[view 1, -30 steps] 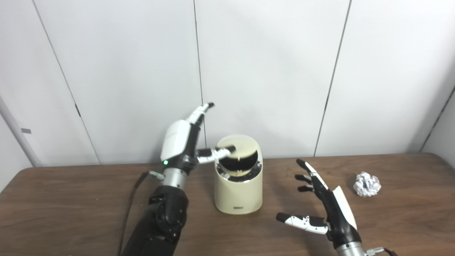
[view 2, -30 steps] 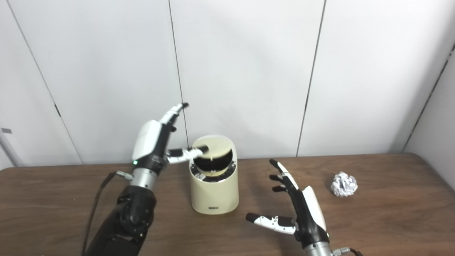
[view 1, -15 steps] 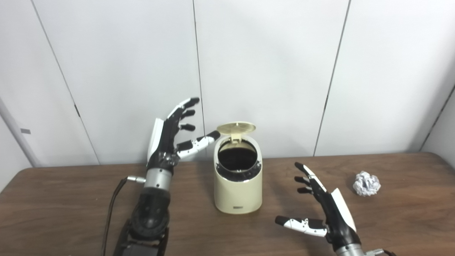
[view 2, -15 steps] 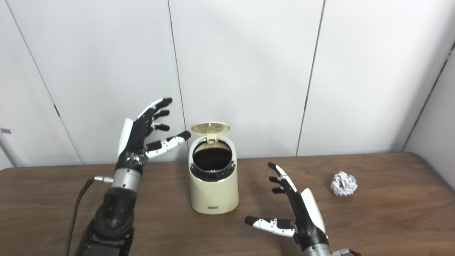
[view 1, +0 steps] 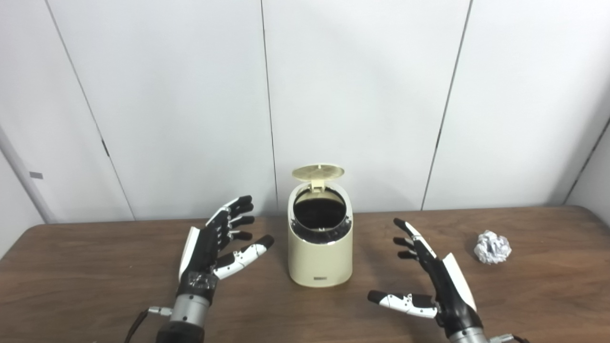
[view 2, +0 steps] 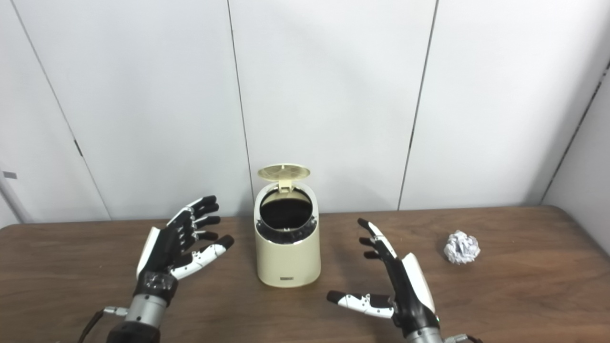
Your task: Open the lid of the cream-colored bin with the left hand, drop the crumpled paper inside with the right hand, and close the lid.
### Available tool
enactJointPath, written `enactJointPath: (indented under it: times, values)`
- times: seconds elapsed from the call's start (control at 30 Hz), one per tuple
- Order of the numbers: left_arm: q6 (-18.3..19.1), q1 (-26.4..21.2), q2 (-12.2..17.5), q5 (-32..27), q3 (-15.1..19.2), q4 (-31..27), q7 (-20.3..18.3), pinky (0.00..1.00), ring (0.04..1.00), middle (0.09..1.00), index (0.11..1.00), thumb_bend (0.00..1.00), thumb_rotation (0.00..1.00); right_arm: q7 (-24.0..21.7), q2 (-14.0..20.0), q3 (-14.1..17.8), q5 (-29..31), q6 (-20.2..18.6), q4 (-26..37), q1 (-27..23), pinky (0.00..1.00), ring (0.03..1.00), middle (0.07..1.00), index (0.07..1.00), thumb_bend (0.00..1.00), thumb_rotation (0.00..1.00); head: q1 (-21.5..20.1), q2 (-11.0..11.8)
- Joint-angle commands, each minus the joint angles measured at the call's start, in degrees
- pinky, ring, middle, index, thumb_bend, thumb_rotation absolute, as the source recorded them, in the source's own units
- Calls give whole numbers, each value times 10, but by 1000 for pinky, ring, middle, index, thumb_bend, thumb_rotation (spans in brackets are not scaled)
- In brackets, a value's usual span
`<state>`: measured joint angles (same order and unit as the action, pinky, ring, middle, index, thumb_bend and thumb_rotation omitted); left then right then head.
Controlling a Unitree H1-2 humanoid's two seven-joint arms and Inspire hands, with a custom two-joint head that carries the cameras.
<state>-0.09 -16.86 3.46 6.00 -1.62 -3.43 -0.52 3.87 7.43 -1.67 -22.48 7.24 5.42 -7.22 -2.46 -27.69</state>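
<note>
The cream-colored bin (view 1: 320,257) stands at the table's middle with its round lid (view 1: 318,171) flipped up at the back and its dark inside showing. A crumpled white paper ball (view 1: 492,246) lies on the table far to the right. My left hand (view 1: 209,247) is open, fingers spread, low over the table just left of the bin and apart from it. My right hand (view 1: 431,281) is open too, palm facing left, in front of and right of the bin, well short of the paper.
The brown wooden table (view 1: 86,281) runs across the view, its back edge against a white panelled wall (view 1: 362,95). A dark cable (view 1: 138,321) trails from my left wrist at the bottom edge.
The lid has swung from half-raised to fully up. My left hand has let go of it, then dropped down and back toward me, left of the bin. The right hand barely moved.
</note>
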Motion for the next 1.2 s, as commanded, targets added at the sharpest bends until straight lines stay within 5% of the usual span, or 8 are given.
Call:
enactJointPath:
  times: [0.0, 0.33, 0.5, 0.77, 0.87, 1.07, 1.17]
  values:
    - [-27, -2, 1, -3, 3, -18, 3, 662, 766, 830, 882, 721, 230, 1, 7, 3, 7, 10, 12, -14, 725, 836, 938, 913, 846, 333, 0, 0]
    - [-57, 26, 15, -17, 6, 10, -14, 650, 783, 853, 907, 721, 205, 5, 11, 1, 9, 15, 7, -15, 702, 829, 931, 910, 857, 333, -1, 4]
    - [-79, 23, 24, -8, -2, 39, -19, 634, 778, 852, 904, 805, 237, 5, 14, 4, 13, 15, 5, -15, 696, 829, 931, 906, 859, 327, -5, 9]
    - [-81, 25, 31, 5, -3, 44, -18, 641, 772, 832, 892, 834, 260, 23, 35, 23, 24, 63, -24, -35, 619, 779, 882, 881, 838, 262, -34, 8]
    - [-77, 25, 32, 5, 1, 41, -17, 646, 783, 838, 887, 830, 247, -9, 60, 26, 19, 14, 1, -43, 640, 786, 875, 896, 834, 233, -52, 9]
    - [-86, 25, 42, 6, 6, 51, -18, 640, 796, 858, 891, 802, 222, -151, 157, -3, -91, -178, 106, -90, 693, 833, 901, 912, 831, 275, -102, 25]
    - [-91, 26, 47, 6, 7, 56, -18, 639, 790, 861, 895, 788, 189, -204, 205, -23, -148, -232, 112, -125, 688, 837, 892, 906, 881, 237, -121, 30]
